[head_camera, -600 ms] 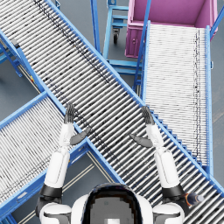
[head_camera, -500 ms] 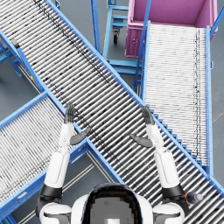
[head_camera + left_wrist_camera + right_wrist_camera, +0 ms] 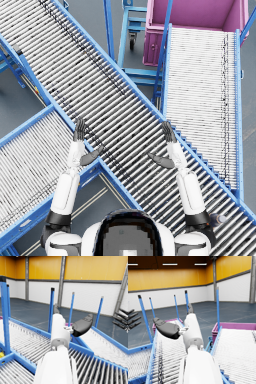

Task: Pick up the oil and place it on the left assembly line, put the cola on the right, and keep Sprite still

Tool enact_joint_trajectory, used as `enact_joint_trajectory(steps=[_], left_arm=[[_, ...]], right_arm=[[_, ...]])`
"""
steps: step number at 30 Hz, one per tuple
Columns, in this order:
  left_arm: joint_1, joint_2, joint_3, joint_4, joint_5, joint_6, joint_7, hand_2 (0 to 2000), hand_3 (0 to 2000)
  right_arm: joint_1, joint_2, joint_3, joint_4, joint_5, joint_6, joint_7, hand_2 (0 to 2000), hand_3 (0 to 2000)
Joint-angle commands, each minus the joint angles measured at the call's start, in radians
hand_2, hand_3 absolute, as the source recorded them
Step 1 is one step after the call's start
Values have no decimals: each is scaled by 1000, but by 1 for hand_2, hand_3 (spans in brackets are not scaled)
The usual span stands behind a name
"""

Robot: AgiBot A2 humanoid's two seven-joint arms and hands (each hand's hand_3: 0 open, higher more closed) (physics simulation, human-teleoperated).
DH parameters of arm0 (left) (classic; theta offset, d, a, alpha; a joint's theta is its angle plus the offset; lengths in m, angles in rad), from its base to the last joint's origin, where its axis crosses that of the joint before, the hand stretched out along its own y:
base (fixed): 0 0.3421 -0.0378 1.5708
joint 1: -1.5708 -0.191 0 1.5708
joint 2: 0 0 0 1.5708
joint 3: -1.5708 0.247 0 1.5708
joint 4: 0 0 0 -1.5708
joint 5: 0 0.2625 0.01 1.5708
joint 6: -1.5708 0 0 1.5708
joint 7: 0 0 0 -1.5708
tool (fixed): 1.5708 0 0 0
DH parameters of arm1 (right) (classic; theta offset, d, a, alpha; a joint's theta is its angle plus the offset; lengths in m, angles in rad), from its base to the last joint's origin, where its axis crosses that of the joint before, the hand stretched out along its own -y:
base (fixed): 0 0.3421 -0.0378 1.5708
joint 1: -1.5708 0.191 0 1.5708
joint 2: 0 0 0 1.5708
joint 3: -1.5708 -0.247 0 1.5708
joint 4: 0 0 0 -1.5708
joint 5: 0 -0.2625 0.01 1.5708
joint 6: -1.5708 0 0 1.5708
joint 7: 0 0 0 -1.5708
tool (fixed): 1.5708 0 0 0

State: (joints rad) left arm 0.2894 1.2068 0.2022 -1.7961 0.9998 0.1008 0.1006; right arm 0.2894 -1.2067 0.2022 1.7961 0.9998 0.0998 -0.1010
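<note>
— Three items are named in the task: the oil, the cola, the Sprite. Where are they?

— I cannot tell. The head view shows a dark object, perhaps one of them, on the rollers beside the right arm.

— And the hands?

— The left hand [image 3: 80, 146] is spread wide and holds nothing, fingers straight and apart, thumb turned inward. It hovers over the left blue rail of the middle conveyor [image 3: 115, 100], just where the left line [image 3: 30, 160] meets it. The right hand [image 3: 170, 147] is posed the same way, wide and with nothing in it, above the rollers near that conveyor's right rail.

— How do the two hands stand to each other?

— Well apart, palms facing each other across the rollers.

— What is the surface like?

— Grey metal rollers set in blue frames. In the head view the middle conveyor runs diagonally from the upper left corner to the lower right. The right line [image 3: 200, 90] leads away from its right edge and ends at a pink bin [image 3: 195, 12].

— And the room?

— A dark grey floor [image 3: 15, 105] lies under the frames, and blue posts [image 3: 51, 309] rise from them. The white wall [image 3: 82, 293] carries a yellow band [image 3: 165, 278] above it. A grey column [image 3: 61, 277] stands against the wall, and strip lights [image 3: 170, 264] hang on a dark ceiling.
</note>
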Motion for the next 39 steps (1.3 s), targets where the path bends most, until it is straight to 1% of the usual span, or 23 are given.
enact_joint_trajectory(steps=[1,39], left_arm=[[0,0,0,0,0,0,0,0,0],[0,0,0,0,0,0,0,0,0]], right_arm=[[0,0,0,0,0,0,0,0,0],[0,0,0,0,0,0,0,0,0]])
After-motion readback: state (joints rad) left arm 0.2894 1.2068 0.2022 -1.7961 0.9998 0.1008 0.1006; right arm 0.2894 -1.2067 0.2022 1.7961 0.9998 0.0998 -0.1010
